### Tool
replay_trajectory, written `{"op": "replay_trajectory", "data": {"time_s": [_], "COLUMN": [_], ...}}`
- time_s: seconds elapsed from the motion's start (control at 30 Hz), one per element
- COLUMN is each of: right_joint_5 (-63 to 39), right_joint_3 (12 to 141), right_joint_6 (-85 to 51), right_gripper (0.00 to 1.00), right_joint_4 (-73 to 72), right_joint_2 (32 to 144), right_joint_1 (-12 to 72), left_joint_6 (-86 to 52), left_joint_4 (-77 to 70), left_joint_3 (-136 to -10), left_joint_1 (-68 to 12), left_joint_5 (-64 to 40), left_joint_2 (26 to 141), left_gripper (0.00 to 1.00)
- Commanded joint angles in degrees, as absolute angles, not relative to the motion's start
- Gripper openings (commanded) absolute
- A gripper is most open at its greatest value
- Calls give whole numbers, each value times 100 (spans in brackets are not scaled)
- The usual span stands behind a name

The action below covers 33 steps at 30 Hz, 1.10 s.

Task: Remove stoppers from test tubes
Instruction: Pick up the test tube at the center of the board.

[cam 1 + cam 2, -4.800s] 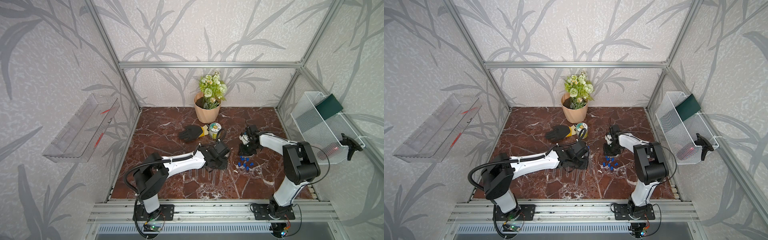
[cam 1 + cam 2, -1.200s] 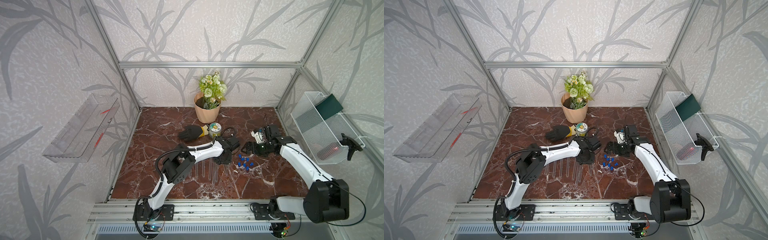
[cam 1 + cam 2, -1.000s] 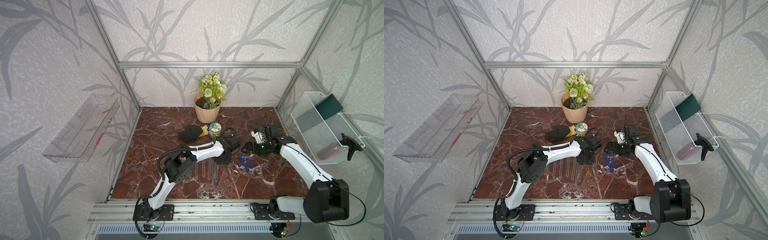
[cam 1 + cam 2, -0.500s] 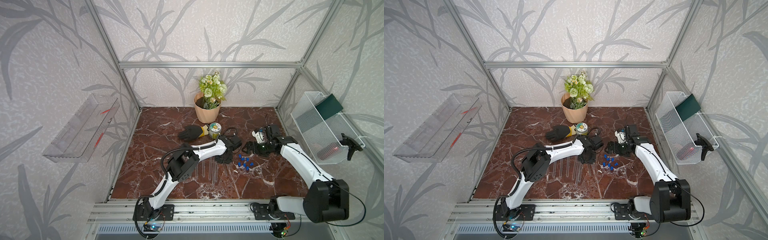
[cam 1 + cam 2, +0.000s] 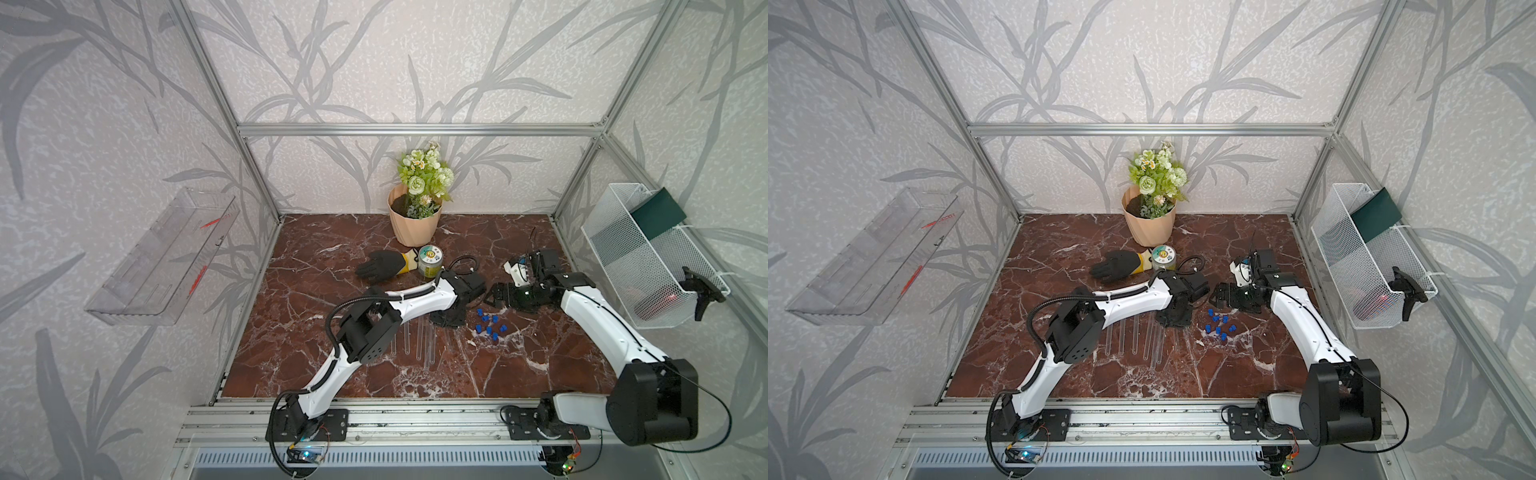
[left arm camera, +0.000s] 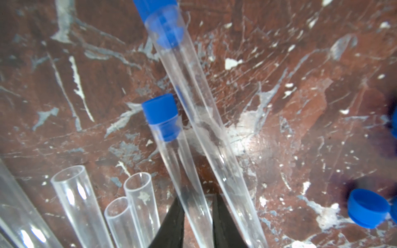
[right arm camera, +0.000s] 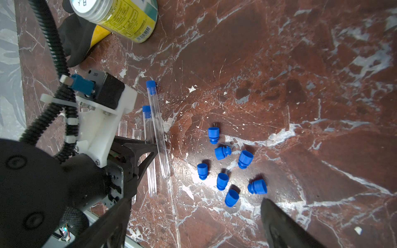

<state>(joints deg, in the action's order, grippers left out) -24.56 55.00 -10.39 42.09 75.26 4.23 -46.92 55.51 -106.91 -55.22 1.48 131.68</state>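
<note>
One test tube [image 6: 171,156] in left hand [image 6: 196,199]

Seven loose stoppers [image 7: 222,152] sit clustered on the marble tabletop [image 7: 300,64]. Just beside them lie two still-stoppered tubes [image 7: 159,133], side by side. The left hand [image 7: 149,150] has its fingers either side of one. Farther off, a can [image 7: 126,19] touches a glove [image 7: 79,36]. The right hand [image 7: 193,206] has its fingers spread wide.

Leaf-patterned walls [image 5: 374,62], red marble floor [image 5: 316,257], aluminium frame [image 5: 415,129], white wire basket [image 5: 623,257].
</note>
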Motion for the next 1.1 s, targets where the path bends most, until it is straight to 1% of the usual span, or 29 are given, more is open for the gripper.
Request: {"op": "replay_trajectory", "data": {"time_s": [0.0, 0.23, 0.47, 0.6, 0.67, 0.8, 1.07], "right_joint_5": [-2497, -2496, -2522, -2509, -2505, -2514, -2522], "right_joint_3": [5512, 5511, 5522, 5520, 5511, 5521, 5546], "right_joint_6": [-968, -964, -971, -965, -964, -974, -1000], "right_gripper": [95, 95, 95, 95, 95, 95, 95], "right_joint_4": [4266, 4278, 4289, 4300, 4294, 4305, 4324], "right_joint_2": [7396, 7363, 7332, 7299, 7288, 7277, 7251], "right_joint_1": [396, 396, 396, 396, 396, 396, 396], "left_joint_6": [-4632, -4628, -4649, -4667, -4666, -4666, -4723], "left_joint_4": [6013, 6126, 6169, 6145, 6126, 6055, 5898], "left_joint_3": [-10773, -10850, -11007, -11029, -11031, -10998, -10789], "left_joint_1": [-5537, -5537, -5503, -5484, -5476, -5475, -5432], "left_joint_5": [316, 330, 237, 196, 175, 159, 97], "left_joint_2": [13420, 13491, 13618, 13649, 13663, 13619, 13459], "left_gripper": [24, 24, 27, 27, 26, 21, 16]}}
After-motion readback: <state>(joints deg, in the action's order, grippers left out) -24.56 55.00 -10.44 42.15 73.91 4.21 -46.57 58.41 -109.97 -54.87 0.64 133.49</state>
